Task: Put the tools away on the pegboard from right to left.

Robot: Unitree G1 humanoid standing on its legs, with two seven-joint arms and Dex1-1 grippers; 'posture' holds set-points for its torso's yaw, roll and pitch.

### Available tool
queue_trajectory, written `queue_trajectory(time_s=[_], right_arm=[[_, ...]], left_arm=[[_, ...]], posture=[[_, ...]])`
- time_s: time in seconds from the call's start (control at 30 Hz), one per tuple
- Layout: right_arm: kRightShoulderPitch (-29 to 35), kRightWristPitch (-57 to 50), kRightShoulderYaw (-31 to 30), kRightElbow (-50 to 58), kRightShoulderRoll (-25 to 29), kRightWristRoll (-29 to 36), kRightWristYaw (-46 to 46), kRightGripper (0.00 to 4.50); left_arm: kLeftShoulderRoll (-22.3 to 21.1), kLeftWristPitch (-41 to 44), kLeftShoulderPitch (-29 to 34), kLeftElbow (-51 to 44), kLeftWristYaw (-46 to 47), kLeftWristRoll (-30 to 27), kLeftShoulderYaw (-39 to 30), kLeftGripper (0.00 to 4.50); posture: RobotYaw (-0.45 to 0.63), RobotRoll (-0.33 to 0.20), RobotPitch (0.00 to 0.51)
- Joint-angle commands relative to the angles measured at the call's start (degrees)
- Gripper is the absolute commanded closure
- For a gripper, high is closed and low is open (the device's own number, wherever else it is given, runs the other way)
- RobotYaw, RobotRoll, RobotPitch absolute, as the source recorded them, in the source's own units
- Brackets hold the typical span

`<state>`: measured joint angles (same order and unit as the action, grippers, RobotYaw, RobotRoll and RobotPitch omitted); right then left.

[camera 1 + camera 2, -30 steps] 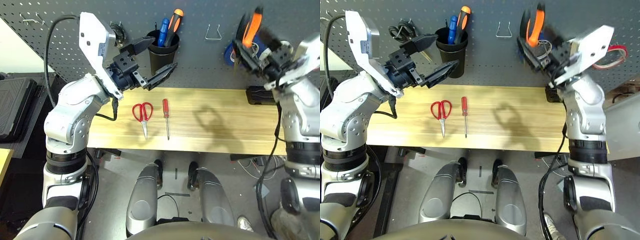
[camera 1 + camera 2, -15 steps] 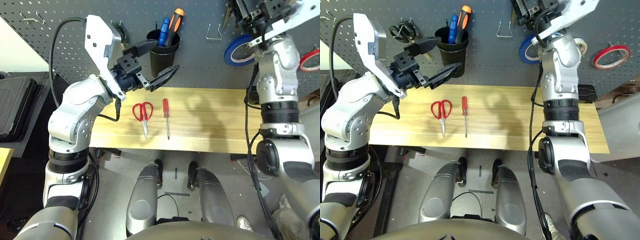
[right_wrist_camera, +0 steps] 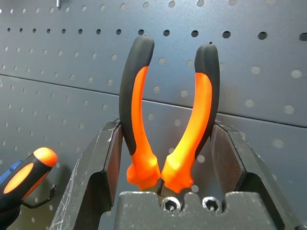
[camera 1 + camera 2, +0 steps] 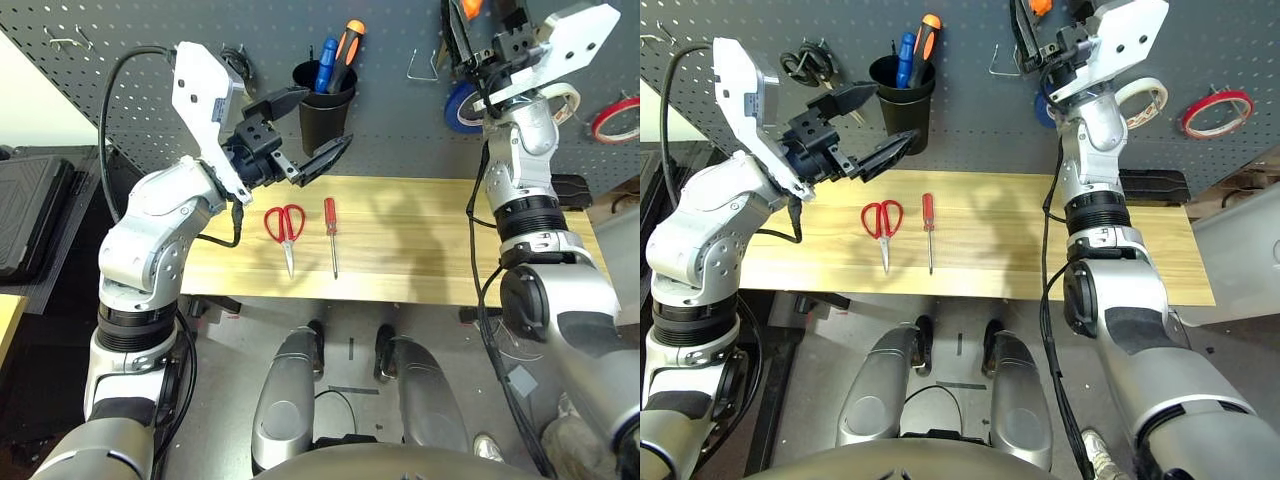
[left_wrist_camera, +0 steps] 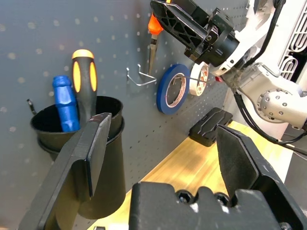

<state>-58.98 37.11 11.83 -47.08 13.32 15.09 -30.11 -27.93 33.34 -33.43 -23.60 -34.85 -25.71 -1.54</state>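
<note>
My right gripper [image 3: 170, 143] is shut on the orange-and-black pliers [image 3: 139, 120], handles pointing up, held high against the pegboard [image 4: 120, 60] beside a wire hook [image 4: 422, 66]. The red-handled scissors [image 4: 286, 222] and the slim red-handled screwdriver [image 4: 330, 215] lie side by side on the wooden table [image 4: 430, 250]. A thin red tape ring [image 4: 1187, 122] hangs on the pegboard at the far right. My left gripper [image 4: 322, 118] hovers open above the table's back edge, in front of a black cup [image 4: 323, 125], holding nothing.
The cup on the pegboard holds blue and orange-black screwdrivers. Blue tape [image 4: 462, 108] and white tape [image 4: 1140, 98] hang below my right gripper. Black-handled scissors [image 4: 805, 62] hang at the left. A black box [image 4: 1155, 187] sits at the table's back right.
My right arm has swung left and upward with the pliers, from beside the blue tape to high against the pegboard near the wire hook. The left arm has barely moved.
</note>
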Motion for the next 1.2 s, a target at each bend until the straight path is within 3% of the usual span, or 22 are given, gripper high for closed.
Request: queue_trajectory(time_s=[0.03, 0.33, 0.53, 0.57, 0.63, 0.87, 1.03, 1.2], right_arm=[[2.43, -0.72, -0.93, -2.94, -1.25, -0.49, -1.45, 1.46], [0.54, -0.11, -0.24, -2.73, -3.09, -0.05, -0.35, 1.46], [2.77, -3.9, -1.95, -5.42, -1.66, -4.34, 3.5, 1.46], [3.21, -3.79, -2.05, -5.35, -1.47, -4.79, 4.12, 0.72], [4.28, -2.69, -2.26, -4.59, -1.14, -5.51, 4.7, 0.15], [10.51, 3.47, -2.29, -0.4, 2.38, -6.86, 4.08, 0.03], [21.53, 5.83, -4.34, 8.92, 7.93, -6.78, -2.11, 0.03], [35.13, -4.15, -7.2, 19.07, 13.16, -7.2, -6.52, 0.03]], left_arm=[[-0.19, -0.26, 0.67, -0.31, 0.23, 0.6, 0.89, 0.0], [-0.2, -0.77, 0.56, 0.68, -0.11, 1.22, 1.3, 0.0], [-0.14, -1.05, 0.61, 1.24, -0.22, 1.58, 1.39, 0.0], [-0.13, -1.07, 0.73, 1.37, -0.13, 1.68, 1.41, 0.0], [-0.16, -1.2, 1.09, 1.67, 0.06, 2.06, 1.51, 0.0], [0.49, -0.82, 2.68, 1.78, 0.87, 2.2, 1.73, 0.0], [1.03, -0.35, 5.09, 2.57, 2.55, 3.46, 3.33, 0.0], [2.81, 0.19, 6.95, 5.66, 5.85, 8.36, 7.72, 0.0]], posture=[[0.2, 0.0, 0.254], [0.2, 0.0, 0.253], [0.2, 0.0, 0.254], [0.2, 0.0, 0.254], [0.2, 0.0, 0.255], [0.2, 0.0, 0.257], [0.2, 0.0, 0.27], [0.18, 0.0, 0.271]])
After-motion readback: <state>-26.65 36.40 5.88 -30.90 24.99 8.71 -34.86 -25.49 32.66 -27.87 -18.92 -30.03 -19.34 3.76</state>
